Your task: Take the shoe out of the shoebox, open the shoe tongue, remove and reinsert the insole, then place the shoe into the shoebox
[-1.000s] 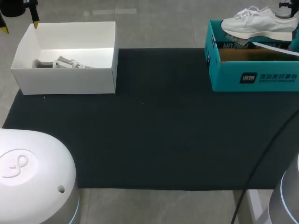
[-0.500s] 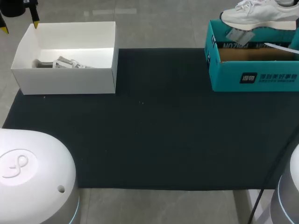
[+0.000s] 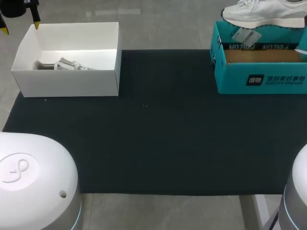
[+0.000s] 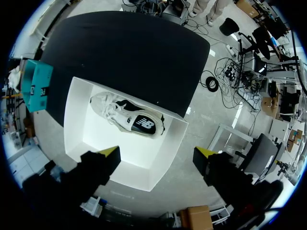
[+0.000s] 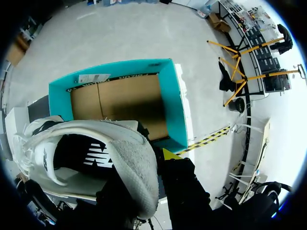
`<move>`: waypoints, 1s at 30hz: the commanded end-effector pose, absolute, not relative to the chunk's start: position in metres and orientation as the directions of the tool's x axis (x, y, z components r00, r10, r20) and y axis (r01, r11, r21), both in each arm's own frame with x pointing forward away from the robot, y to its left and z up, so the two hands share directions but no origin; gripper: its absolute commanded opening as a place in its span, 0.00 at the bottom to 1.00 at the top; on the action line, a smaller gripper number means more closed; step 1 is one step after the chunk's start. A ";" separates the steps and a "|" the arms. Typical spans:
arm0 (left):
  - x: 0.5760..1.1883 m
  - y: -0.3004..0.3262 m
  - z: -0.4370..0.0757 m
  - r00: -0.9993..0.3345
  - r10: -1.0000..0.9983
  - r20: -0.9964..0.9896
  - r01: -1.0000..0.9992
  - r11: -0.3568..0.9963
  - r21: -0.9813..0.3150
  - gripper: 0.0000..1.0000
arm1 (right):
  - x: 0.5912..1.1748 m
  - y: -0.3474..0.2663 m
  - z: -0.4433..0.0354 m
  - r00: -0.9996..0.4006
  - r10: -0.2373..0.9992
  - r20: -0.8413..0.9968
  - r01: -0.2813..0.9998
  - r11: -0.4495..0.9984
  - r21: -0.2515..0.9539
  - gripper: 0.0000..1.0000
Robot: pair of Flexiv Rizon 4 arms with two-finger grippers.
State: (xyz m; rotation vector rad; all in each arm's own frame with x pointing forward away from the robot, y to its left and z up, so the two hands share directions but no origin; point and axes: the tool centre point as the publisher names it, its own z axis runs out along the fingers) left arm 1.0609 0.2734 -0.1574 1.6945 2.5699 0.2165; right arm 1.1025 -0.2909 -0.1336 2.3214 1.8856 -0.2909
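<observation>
Shoe (image 3: 264,13) heel clamped in right end effector (image 5: 154,160), unseen overhead; left end effector (image 4: 158,154) apart.

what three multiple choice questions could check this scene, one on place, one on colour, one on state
1. Where is the right-hand shoe? A inside the white box B in the air over the teal shoebox C flat on the shoebox floor
2. What colour is the box under it? A teal B red C yellow
3. What state is the left end effector in? A shut on a shoe B open C shut on a box wall
B: it hangs clear above the rim. A: its walls are teal. B: its yellow tips stand wide apart, holding nothing.
</observation>
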 end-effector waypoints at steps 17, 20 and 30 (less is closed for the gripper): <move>1.061 0.273 -0.157 -0.396 0.918 0.034 0.910 0.387 0.148 1.00 | 0.984 -0.215 -0.112 0.175 0.949 -0.263 0.932 -0.073 0.356 0.00; 1.061 0.273 -0.157 -0.396 0.918 0.034 0.910 0.387 0.148 1.00 | 0.977 -0.209 -0.109 0.165 0.947 -0.277 0.932 -0.057 0.359 0.00; 1.061 0.273 -0.157 -0.396 0.918 0.034 0.910 0.387 0.148 1.00 | 0.971 -0.203 -0.103 0.154 0.949 -0.275 0.936 -0.051 0.349 0.00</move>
